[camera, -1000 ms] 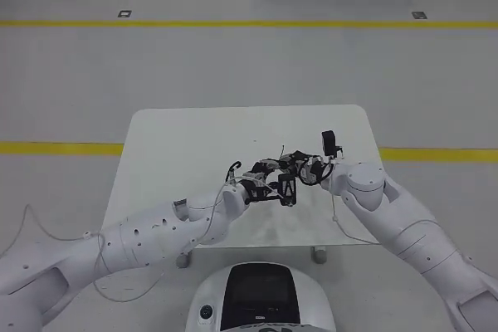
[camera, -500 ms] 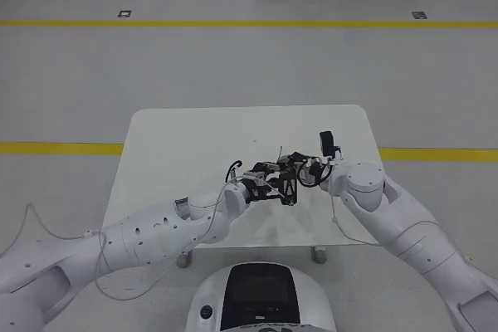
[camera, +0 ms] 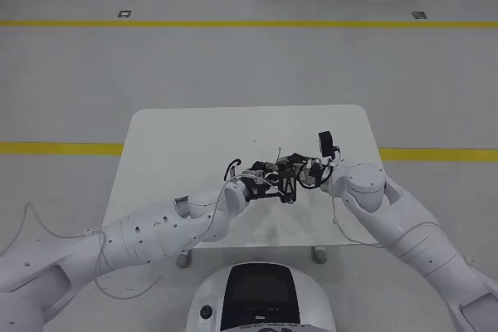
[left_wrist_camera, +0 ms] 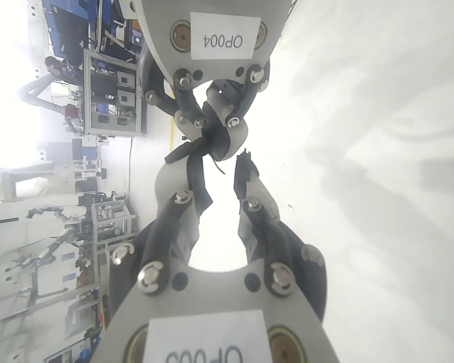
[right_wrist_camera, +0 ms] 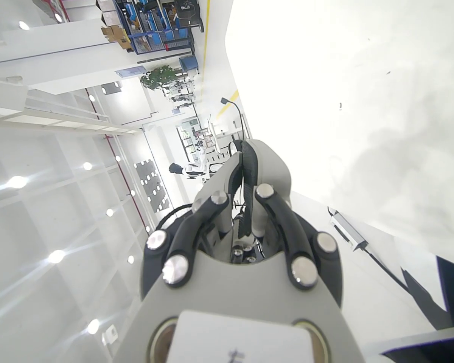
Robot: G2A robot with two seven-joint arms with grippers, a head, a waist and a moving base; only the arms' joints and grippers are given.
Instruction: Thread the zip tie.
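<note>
R gripper (left_wrist_camera: 212, 141) pinched shut on tie (left_wrist_camera: 218, 165), above table (camera: 191, 141). L gripper (left_wrist_camera: 219, 177) fingers apart, just beside it. Risk: thin tie swivels/slips in R's pinch as L closes, so L misses.

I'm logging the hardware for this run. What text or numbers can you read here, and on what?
"OP004": white sticker on the right gripper, upside down in the left wrist view.
"OP00": sticker on the left gripper; the last character is cut off by the frame edge.
Sticker in the right wrist view: cut off, unreadable.
</note>
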